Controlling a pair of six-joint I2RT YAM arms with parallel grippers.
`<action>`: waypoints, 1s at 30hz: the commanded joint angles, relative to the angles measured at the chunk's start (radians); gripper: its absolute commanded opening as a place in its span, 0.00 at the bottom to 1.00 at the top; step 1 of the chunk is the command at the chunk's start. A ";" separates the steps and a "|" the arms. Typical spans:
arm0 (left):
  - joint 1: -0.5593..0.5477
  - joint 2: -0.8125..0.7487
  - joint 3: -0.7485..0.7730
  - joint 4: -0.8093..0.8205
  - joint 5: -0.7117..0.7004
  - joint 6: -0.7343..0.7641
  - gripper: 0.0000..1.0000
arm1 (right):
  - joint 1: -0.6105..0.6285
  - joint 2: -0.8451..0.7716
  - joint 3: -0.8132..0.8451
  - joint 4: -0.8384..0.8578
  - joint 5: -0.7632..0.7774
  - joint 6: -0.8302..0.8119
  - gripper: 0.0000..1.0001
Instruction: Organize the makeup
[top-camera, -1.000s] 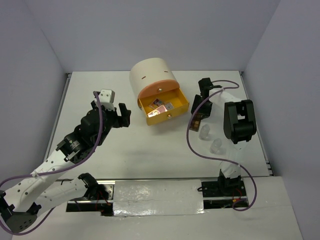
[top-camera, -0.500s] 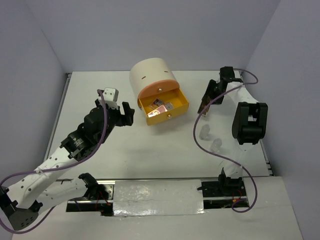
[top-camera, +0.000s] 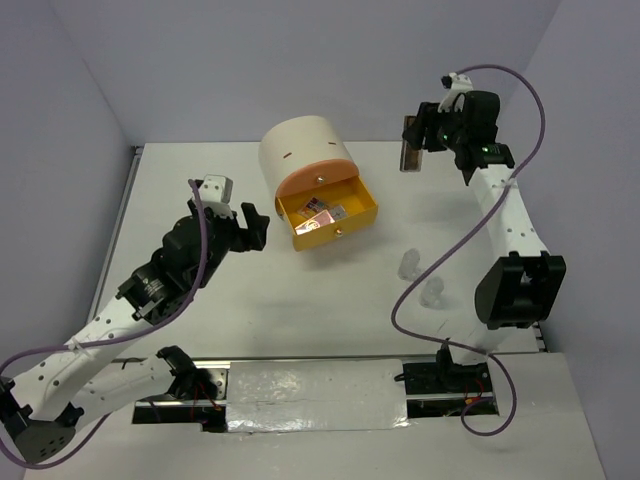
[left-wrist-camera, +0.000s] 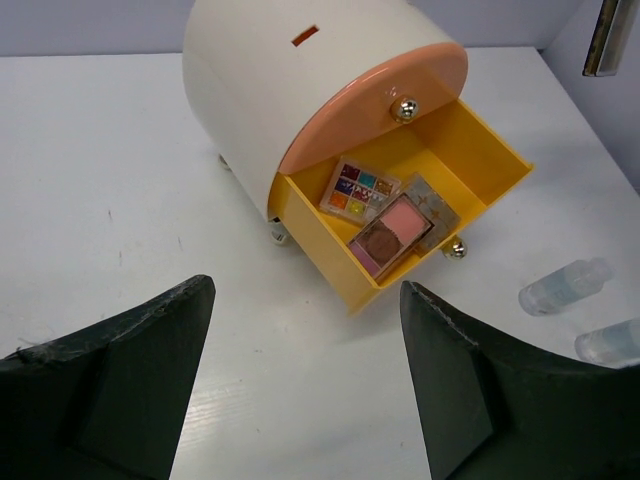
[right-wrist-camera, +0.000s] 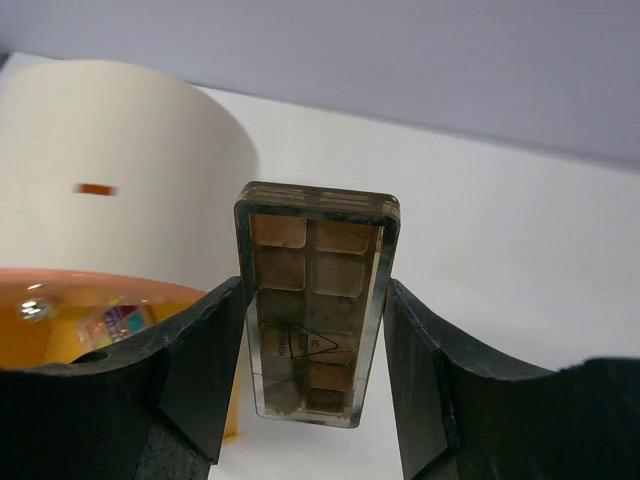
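My right gripper (top-camera: 415, 140) is shut on a long brown palette (right-wrist-camera: 315, 300) and holds it high above the table's back right, right of the cream cylindrical unit (top-camera: 303, 150); the palette (top-camera: 410, 145) hangs upright. The unit's lower yellow drawer (top-camera: 358, 218) stands open with several palettes (left-wrist-camera: 385, 210) lying in it. Two clear little bottles (top-camera: 420, 278) lie on the table at the right and also show in the left wrist view (left-wrist-camera: 565, 286). My left gripper (top-camera: 245, 228) is open and empty, left of the drawer (left-wrist-camera: 480, 150). No sponges are in view.
The white table (top-camera: 200, 190) is boxed in by grey walls at the back and sides. The right arm's purple cable (top-camera: 430, 270) loops over the table near the bottles. The unit's peach front (left-wrist-camera: 370, 105) faces the table's front and a little right.
My right gripper has risen and swung back and to the right, carrying the brown palette up from beside the drawer. My left gripper has shifted slightly towards the drawer.
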 joint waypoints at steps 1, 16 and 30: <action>0.003 -0.031 -0.007 0.056 0.001 -0.026 0.87 | 0.091 -0.091 0.044 0.103 -0.084 -0.202 0.00; 0.003 -0.084 -0.041 0.038 -0.011 -0.053 0.87 | 0.502 -0.202 -0.176 0.070 -0.085 -0.910 0.08; 0.003 -0.132 -0.080 0.033 -0.025 -0.078 0.87 | 0.553 -0.138 -0.285 0.013 -0.049 -1.126 0.61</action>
